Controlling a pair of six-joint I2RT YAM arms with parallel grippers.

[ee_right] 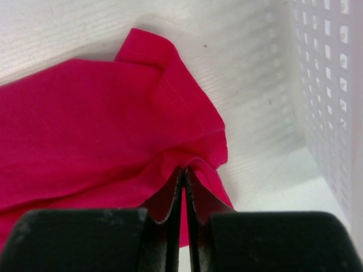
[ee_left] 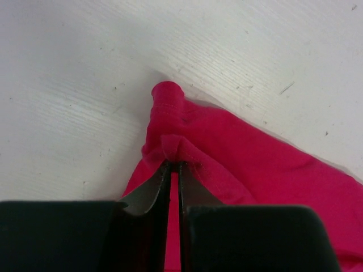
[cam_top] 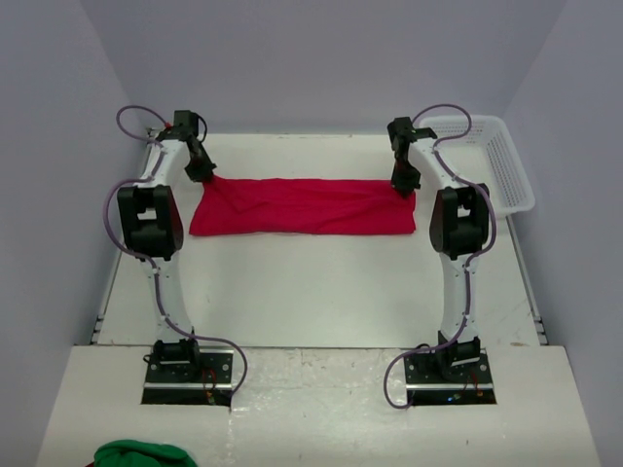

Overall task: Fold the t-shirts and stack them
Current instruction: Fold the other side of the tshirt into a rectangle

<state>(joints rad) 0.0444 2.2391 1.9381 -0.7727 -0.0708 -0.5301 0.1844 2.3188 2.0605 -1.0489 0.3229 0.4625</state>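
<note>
The left tool [ee_left: 174, 164] is clenched on a small pinch of red cloth. Its two fingers nearly meet, with only a fold of fabric between them. A hemmed corner bunches up just past the tips, toward twelve o'clock in the left wrist view. The right tool [ee_right: 184, 169] is clamped the same way on the opposite corner, and a stitched edge folds over beyond it at eleven o'clock.

Between both grips lies the t-shirt [cam_top: 302, 206], a long red band across the far half of the desk [cam_top: 321, 292]. In the top view its ends point to nine and three o'clock. Only the two far corners lift at the tools; the rest lies flat.

Gripping both far corners at once holds that edge level. I judge this is so the arms can lay it down straight and let go.

The white mesh basket [cam_top: 506, 165] stands near the right tool at three o'clock, close enough that the right arm should mind it. A green cloth [cam_top: 131, 454] lies at the near edge, seven o'clock, well apart.
</note>
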